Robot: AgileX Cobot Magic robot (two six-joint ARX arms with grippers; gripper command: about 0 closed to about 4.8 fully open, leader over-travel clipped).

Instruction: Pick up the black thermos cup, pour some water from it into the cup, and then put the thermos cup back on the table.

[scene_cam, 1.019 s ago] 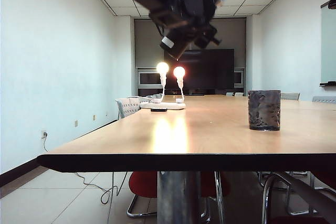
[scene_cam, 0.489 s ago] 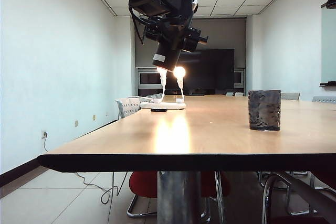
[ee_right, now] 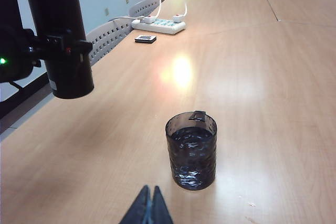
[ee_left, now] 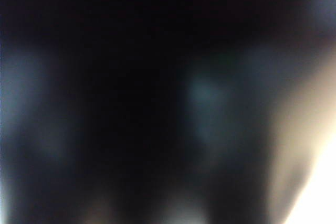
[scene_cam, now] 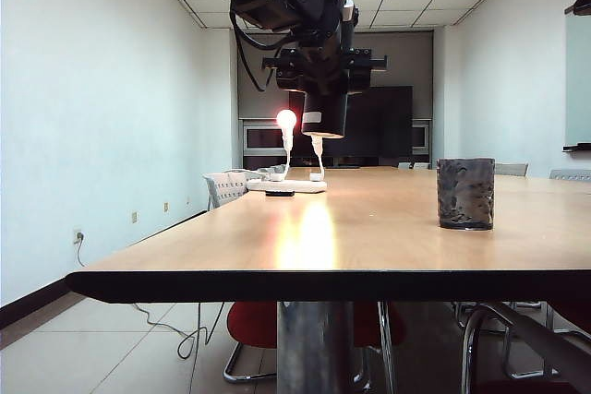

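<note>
Flask-righting is what has just happened: the left gripper [scene_cam: 323, 66], clamped on the black thermos cup [scene_cam: 324, 113], has swung it from tilted to upright high above the table [scene_cam: 369, 228], left of the cup [scene_cam: 464, 193], so set-down looks next, while the right gripper [ee_right: 147, 208] rests closed nearby.

Glossy wooden table [scene_cam: 369, 228], mottled cup [ee_right: 191, 150], seemingly matt thermos [ee_right: 63, 40]
</note>
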